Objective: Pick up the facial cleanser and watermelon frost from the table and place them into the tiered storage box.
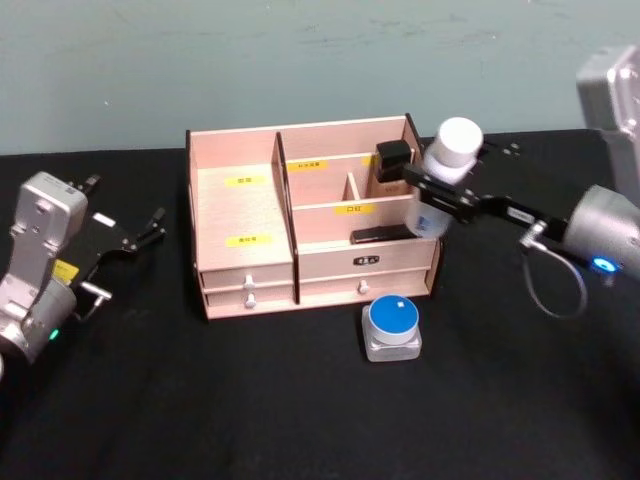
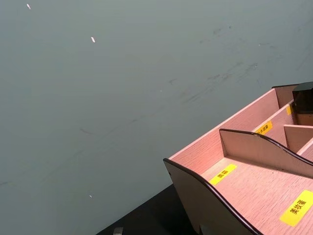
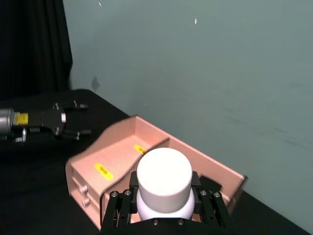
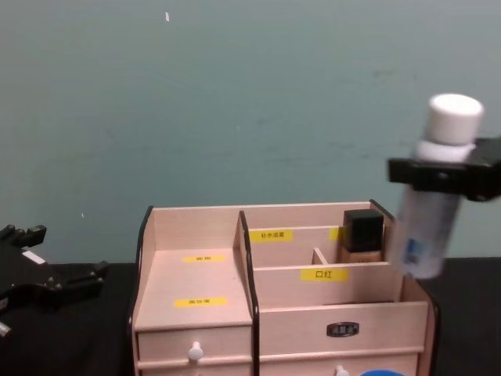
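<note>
The right gripper (image 1: 447,190) is clamped on the facial cleanser (image 1: 458,145), a white-capped bottle gripped around its upper body just under the cap. The bottle hangs clear of the counter (image 1: 200,400), with its long axis near upright, cap up and base tipped slightly. It sits at the right end of the tiered storage box (image 1: 220,210). In the chest view the bottle is raised just outside the right wall, with its base below the wall's top, so the open compartments lie to the robot's left of it. The likely next move is a lift and a short shift left before lowering. The rear right compartment already holds a black-capped bottle (image 4: 363,231), and a dark flat item (image 1: 383,235) lies in the front right one, so free room on that side looks tight. The big left compartment is bare. The watermelon frost (image 1: 392,326), apparently the squat blue-lidded jar, stands on the counter just in front of the box's right drawers, not yet picked up, and the right arm is nearer to it. The left gripper (image 1: 135,232) is parked near the counter's left edge with its fingers apart, holding nothing, well apart from the box.
</note>
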